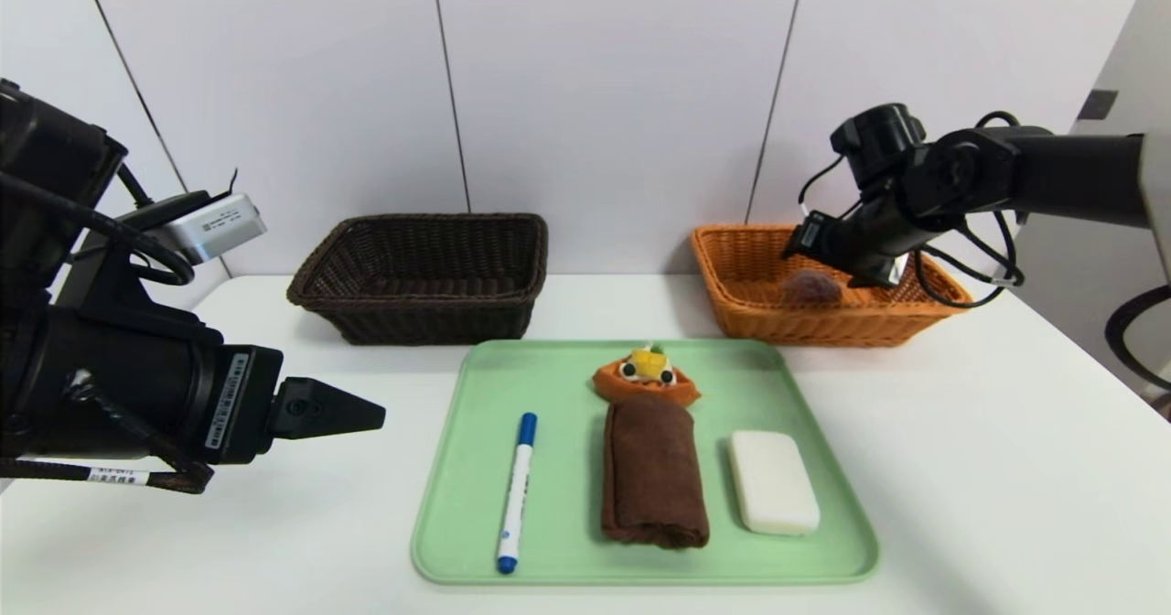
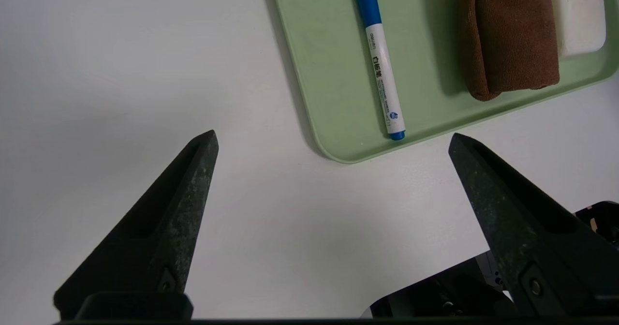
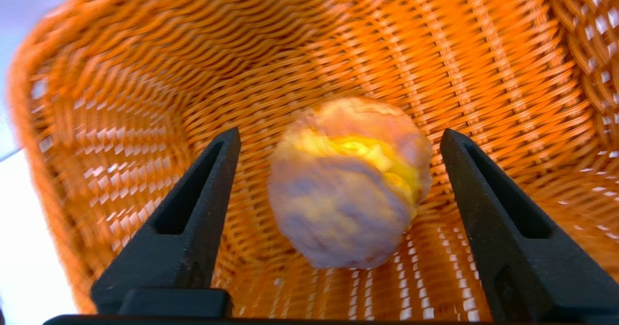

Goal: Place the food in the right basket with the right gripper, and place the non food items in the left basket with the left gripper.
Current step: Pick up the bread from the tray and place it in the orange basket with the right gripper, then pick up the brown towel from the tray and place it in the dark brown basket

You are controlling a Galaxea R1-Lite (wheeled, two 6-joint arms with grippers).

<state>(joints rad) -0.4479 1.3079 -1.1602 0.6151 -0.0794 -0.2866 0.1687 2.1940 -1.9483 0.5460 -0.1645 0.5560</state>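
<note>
My right gripper [image 1: 810, 247] [image 3: 338, 134] hangs open over the orange right basket [image 1: 823, 329] [image 3: 145, 97]. The round pinkish puff bun [image 1: 811, 287] [image 3: 348, 189] is inside the basket, between the fingers with a gap on each side; it looks blurred. The orange tart [image 1: 646, 375], the brown rolled towel [image 1: 653, 482] [image 2: 508, 35], the white bar [image 1: 773, 482] [image 2: 580, 20] and the blue-capped marker [image 1: 517, 491] [image 2: 382, 64] lie on the green tray [image 1: 476, 469] [image 2: 329, 97]. My left gripper [image 1: 375, 409] [image 2: 333, 139] is open and holds nothing, above the table left of the tray. The dark left basket [image 1: 421, 276] holds nothing.
Both baskets stand at the back against the white wall, behind the tray. The tart touches the far end of the towel. The white tabletop shows by the left gripper.
</note>
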